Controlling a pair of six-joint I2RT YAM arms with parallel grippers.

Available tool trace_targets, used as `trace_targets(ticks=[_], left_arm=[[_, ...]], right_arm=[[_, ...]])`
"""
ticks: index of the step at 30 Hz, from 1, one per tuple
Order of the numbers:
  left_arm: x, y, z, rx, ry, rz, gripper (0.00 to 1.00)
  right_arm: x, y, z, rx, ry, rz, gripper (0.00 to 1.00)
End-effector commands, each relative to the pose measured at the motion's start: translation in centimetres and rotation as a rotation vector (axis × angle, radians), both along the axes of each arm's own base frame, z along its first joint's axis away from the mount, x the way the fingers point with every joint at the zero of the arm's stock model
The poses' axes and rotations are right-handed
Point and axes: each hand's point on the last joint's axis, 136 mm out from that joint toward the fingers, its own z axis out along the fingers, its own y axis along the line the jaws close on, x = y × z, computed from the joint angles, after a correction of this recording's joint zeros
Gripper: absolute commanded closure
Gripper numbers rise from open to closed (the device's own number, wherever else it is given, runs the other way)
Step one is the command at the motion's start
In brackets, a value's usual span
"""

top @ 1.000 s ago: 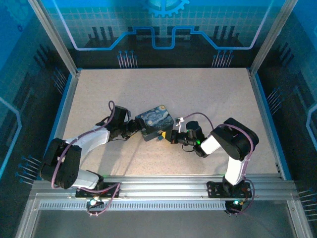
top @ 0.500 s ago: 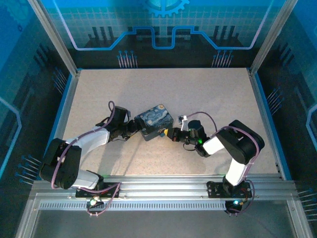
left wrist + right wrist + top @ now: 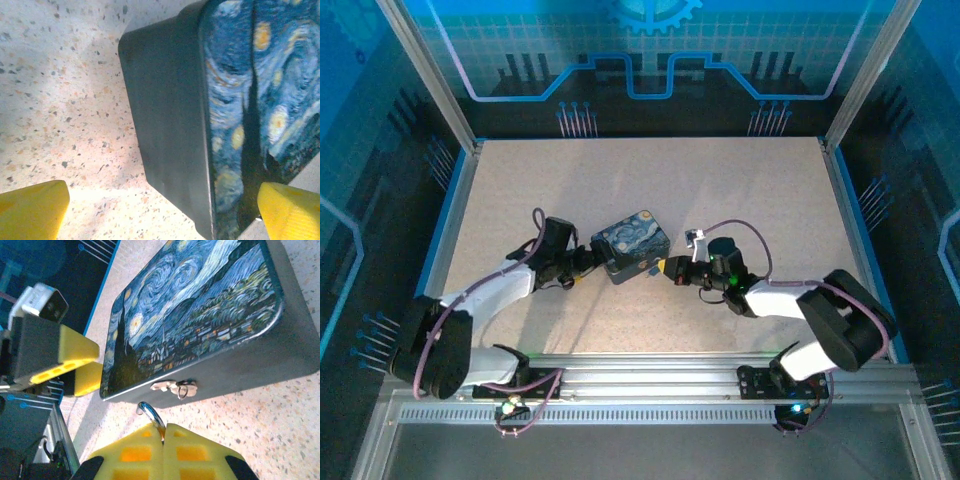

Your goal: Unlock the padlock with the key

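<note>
Speckled tabletop (image 3: 720,200); left gripper (image 3: 586,262) spread about tin's (image 3: 632,245) end; right gripper (image 3: 162,432) pinched a metal loop (image 3: 149,412); I judged bracing tin first wisest.

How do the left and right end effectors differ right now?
The left end effector is open, its fingers either side of a corner of the blue-and-yellow swirl-painted rectangular tin; the right end effector is shut, pinching a silvery metal loop near its latch. Both have yellow fingers.
</note>
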Motion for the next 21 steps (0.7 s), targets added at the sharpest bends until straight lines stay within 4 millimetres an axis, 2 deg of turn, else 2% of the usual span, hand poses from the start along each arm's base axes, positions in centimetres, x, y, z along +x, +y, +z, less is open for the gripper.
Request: trace_targets(ticks=[1,5,11,21], left_arm=[[-0.5,1.3,1.4,0.072,-0.052,-0.003,0.01],[-0.9,2.7,3.3,0.143,-0.135,0.000,0.01],[-1.7,4.4,5.9,0.203,-0.262,0.009,0.01],[-2.3,5.5,7.3,0.217,-0.399,0.031,0.01]], right_arm=[[-1.1,-0.8,0.1,-0.080,0.016,0.051,0.96],[-2.6,-1.4,1.3,-0.128,0.010,0.094,0.96],[-5.1,-3.1,2.2,-0.230,0.042,0.132,0.95],[-8.9,-5.6,0.5,-0.347,0.238,0.146,0.95]])
